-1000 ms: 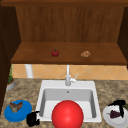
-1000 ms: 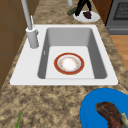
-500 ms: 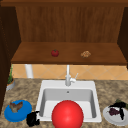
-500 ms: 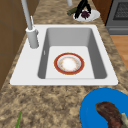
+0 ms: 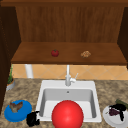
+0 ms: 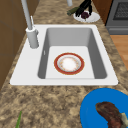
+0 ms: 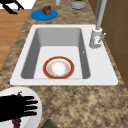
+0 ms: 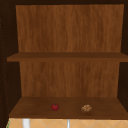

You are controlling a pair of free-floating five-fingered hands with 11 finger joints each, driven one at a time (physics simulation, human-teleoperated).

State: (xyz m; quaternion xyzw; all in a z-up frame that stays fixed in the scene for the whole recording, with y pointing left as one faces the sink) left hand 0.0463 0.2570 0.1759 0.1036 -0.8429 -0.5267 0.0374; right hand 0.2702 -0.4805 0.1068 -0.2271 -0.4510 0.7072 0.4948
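My right hand [image 5: 117,109] hovers flat over a white plate [image 5: 108,119] on the counter right of the sink, fingers straight. A dark purple food item [image 7: 16,122] lies on that plate [image 7: 33,117], just under the right hand [image 7: 17,108]. The left side view has the same hand [image 6: 83,7] above the plate [image 6: 93,18]. My left hand [image 5: 32,119] hangs at the counter's front edge, beside a blue plate [image 5: 22,113] carrying a brown piece of food [image 5: 15,106]. Its fingers look straight in the right side view [image 7: 11,6]. A white plate with a red rim [image 5: 67,115] sits in the sink [image 5: 45,86].
The faucet [image 5: 68,78] stands behind the basin. On the lower shelf [image 5: 35,56] rest a red apple [image 5: 55,53] and a small tan item [image 5: 85,54]. A green vegetable [image 6: 72,11] lies by the white plate. A potted plant [image 5: 10,80] stands far left.
The right hand has settled slightly lower over the white plate. The left hand and the plate in the sink have not moved.
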